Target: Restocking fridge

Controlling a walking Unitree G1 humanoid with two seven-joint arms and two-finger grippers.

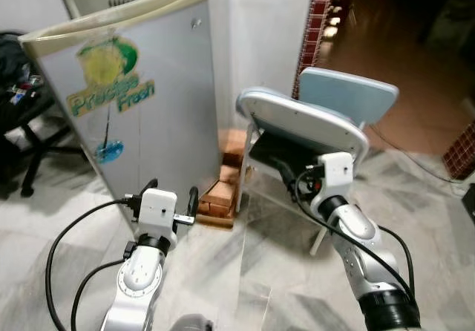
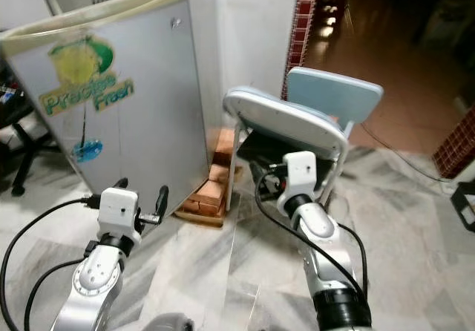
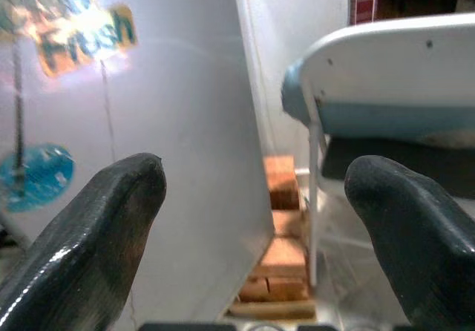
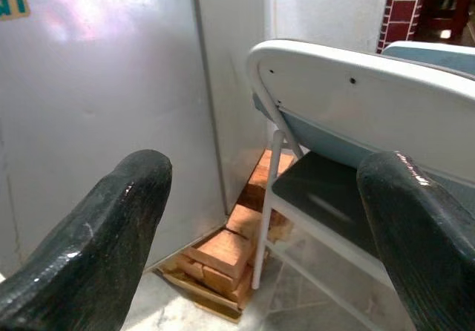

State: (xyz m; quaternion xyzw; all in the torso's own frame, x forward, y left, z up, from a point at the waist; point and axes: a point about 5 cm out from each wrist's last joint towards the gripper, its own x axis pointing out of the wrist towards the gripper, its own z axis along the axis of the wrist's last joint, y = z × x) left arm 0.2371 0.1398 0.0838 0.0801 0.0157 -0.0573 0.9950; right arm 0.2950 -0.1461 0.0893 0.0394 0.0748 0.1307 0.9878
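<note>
Nearest the lens: left gripper (image 1: pixel 172 197), raised before the chest, fingers (image 3: pixel 96 234) spread wide, nothing between them, touching nothing. Aimed at the front door of the fridge (image 1: pixel 148 116), just short of it. Right gripper (image 1: pixel 289 174) likewise raised and spread apart, empty, hovering close behind the backrest of the folding chair (image 1: pixel 304 119), contact not certain from the head views.

Farther out: fridge standing on the marble floor (image 1: pixel 245 271), its green and yellow sticker (image 1: pixel 111 86) facing the robot, a stack of bricks (image 1: pixel 221 190) at the corner between it and the chair. Second, pale blue chair (image 1: pixel 349 93) just behind the first. Office chair (image 1: pixel 22 130) at far left.

No goods for stocking visible, and the door's handle not made out. Fits equally a fridge about to be loaded or one loaded and closed. For whatever follows: worth keeping both grippers clear of the chair frame and bricks, squaring the body to the door side, and moving slowly in the tight gap.
</note>
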